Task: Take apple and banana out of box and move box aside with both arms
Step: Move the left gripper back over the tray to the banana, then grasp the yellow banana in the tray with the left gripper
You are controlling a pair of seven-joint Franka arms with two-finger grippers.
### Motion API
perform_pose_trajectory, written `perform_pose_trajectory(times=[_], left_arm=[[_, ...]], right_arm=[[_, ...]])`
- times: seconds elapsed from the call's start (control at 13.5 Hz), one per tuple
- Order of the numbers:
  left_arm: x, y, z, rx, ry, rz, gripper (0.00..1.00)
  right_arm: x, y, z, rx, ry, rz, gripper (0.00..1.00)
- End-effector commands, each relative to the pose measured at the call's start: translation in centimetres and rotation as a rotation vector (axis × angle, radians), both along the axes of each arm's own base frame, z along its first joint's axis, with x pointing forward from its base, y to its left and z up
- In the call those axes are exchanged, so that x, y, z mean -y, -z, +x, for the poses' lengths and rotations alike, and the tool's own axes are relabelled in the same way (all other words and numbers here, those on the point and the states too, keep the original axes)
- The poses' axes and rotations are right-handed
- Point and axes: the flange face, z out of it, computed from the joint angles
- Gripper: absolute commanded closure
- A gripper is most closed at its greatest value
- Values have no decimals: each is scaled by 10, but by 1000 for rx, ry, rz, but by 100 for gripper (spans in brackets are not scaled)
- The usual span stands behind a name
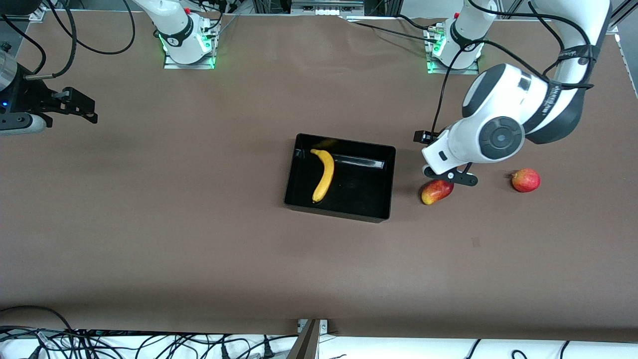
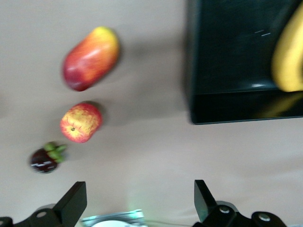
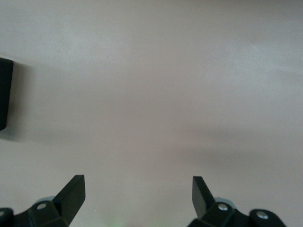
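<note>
Brown cloth covers the surface (image 1: 199, 239), and mid-way along it sits the black box (image 1: 341, 207) with the banana (image 1: 324, 174) lying inside. My left gripper (image 2: 140, 203) hangs wide and empty over the cloth at the left arm's end, high up, with a red-and-yellow mango (image 1: 436, 192) beside the box. My right gripper (image 3: 138, 196) waits, spread wide and empty, at the right arm's end. An apple (image 1: 526, 180) lies toward the left arm's end from the mango. A small dark mangosteen (image 2: 46, 158) lies near the apple.
</note>
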Motion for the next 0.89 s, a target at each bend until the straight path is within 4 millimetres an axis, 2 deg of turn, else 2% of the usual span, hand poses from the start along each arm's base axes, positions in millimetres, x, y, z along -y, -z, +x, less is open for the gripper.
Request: perform_pose_trajectory(times=[0.0,0.15,0.3,0.37,0.44,0.67,0.81], left_arm=[[55,28,18,12,-108,-55,0],[106,56,18,84,-258,-48,0],[142,82,15,118,-331,-77,0],[164,94,8,124,-347,-88,0],[190,116,-4,129,-356,-81,0],[228,165,-29,241,-245,0,0],[242,189,-33,302,-209,-24,0]], right_arm=[[0,-5,2,10,3,-14,0],[0,-5,2,8,3,-14,0],[0,-5,2,8,3,-14,0],[0,-5,2,8,3,-14,0],[0,-5,2,8,3,-14,0],[0,-5,2,8,1,-14,0],[0,-5,2,10,3,-14,0]])
